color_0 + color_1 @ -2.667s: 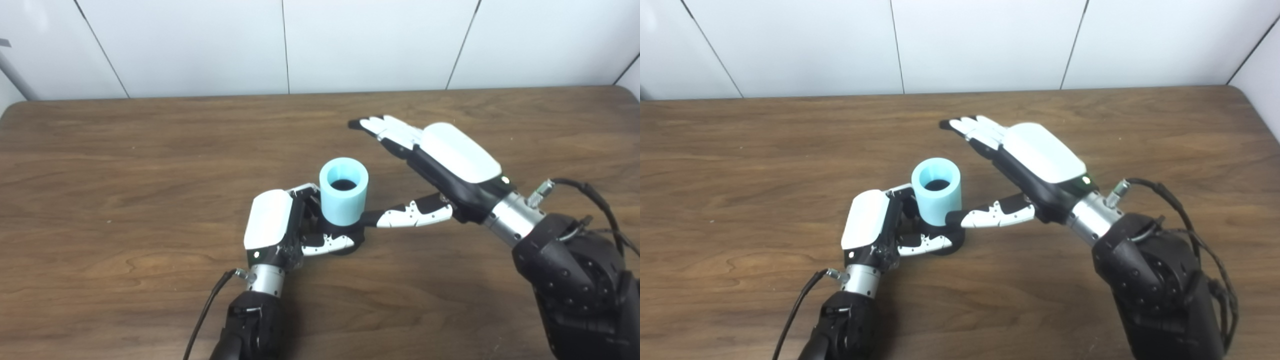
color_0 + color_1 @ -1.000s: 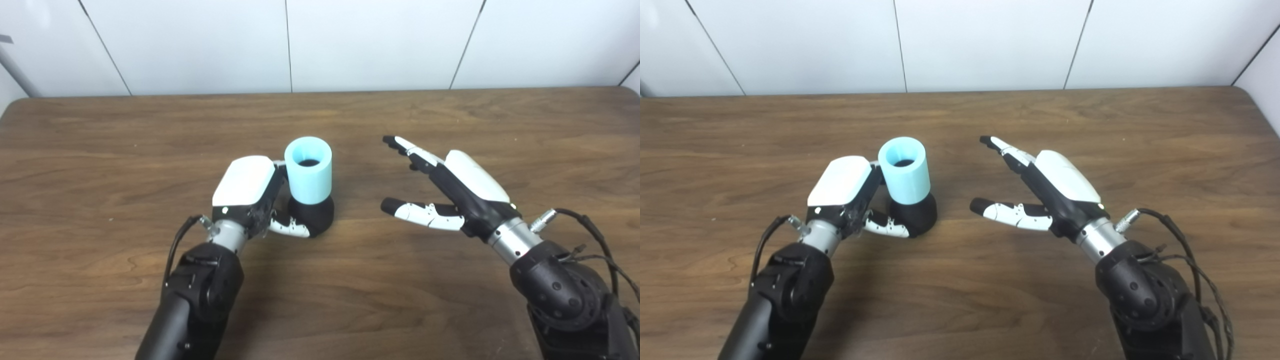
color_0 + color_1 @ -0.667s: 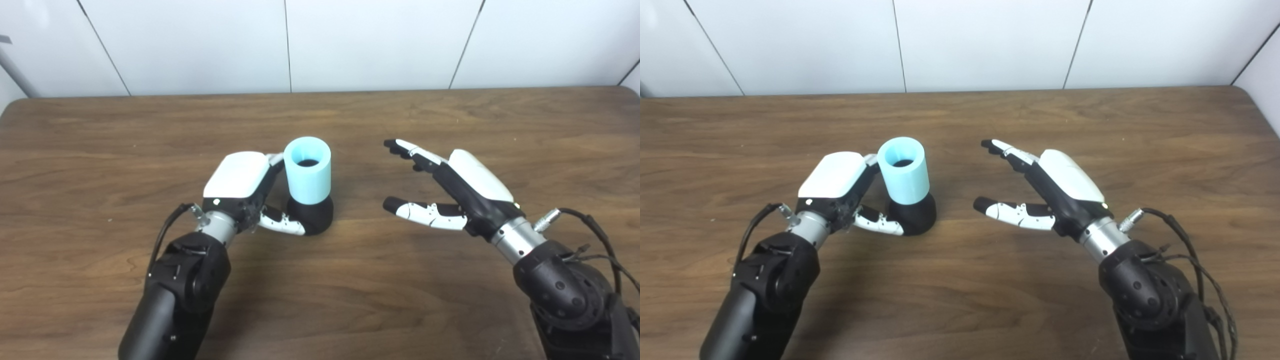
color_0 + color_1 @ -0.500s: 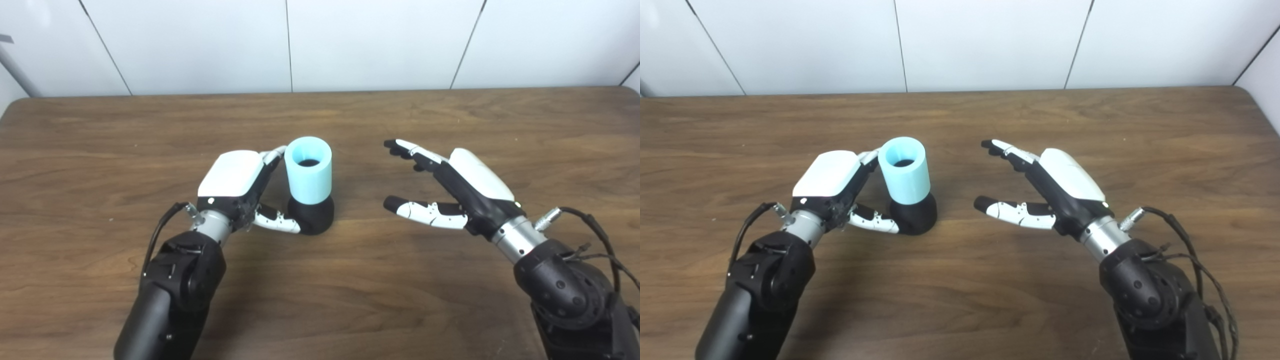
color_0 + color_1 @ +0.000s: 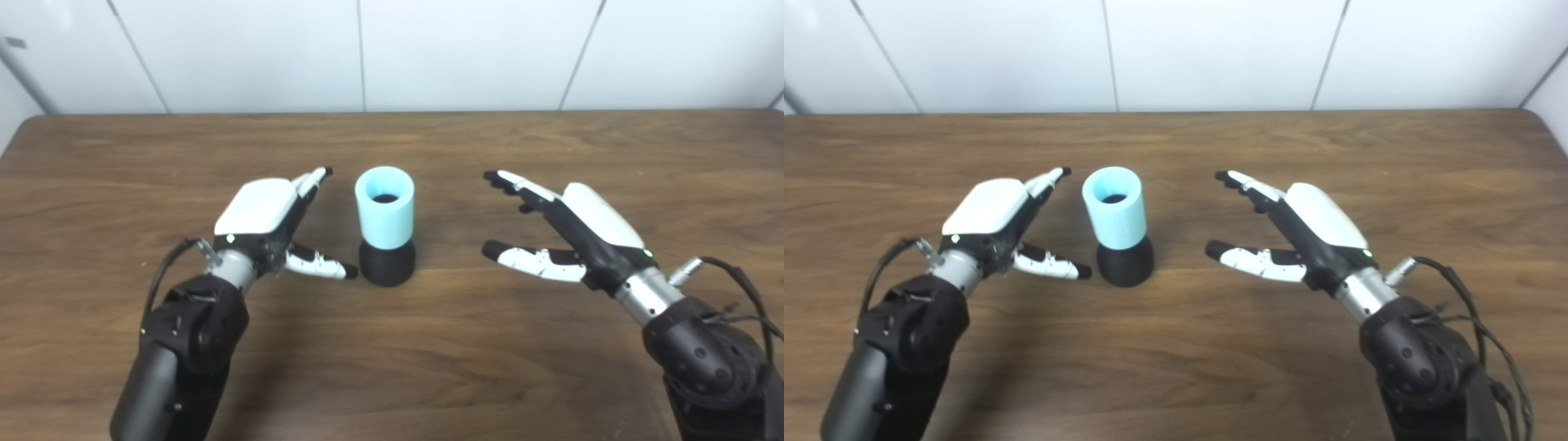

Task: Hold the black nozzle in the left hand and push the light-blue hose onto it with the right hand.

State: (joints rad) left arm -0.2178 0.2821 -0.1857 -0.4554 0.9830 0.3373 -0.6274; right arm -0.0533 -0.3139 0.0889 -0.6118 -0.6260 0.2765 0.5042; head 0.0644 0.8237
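Observation:
The light-blue hose (image 5: 385, 206) is a short upright tube seated on top of the black nozzle (image 5: 386, 264), which stands on the wooden table (image 5: 392, 343) near the middle. My left hand (image 5: 269, 214) lies just left of the pair, open, its thumb tip a small gap from the nozzle's base and touching nothing. To the right, my right hand (image 5: 569, 226) is also open with fingers spread, well apart from the hose. In the right eye view the same hose (image 5: 1115, 207) and nozzle (image 5: 1125, 263) stand free between both hands.
White wall panels (image 5: 392, 55) run behind the table's far edge. A cable (image 5: 735, 288) loops off my right wrist near the right border. Nothing else lies on the wood.
My left hand has let go of the nozzle, opened and drawn back to the left. The hose and nozzle now stand alone. The right hand stays open and has moved away from the hose.

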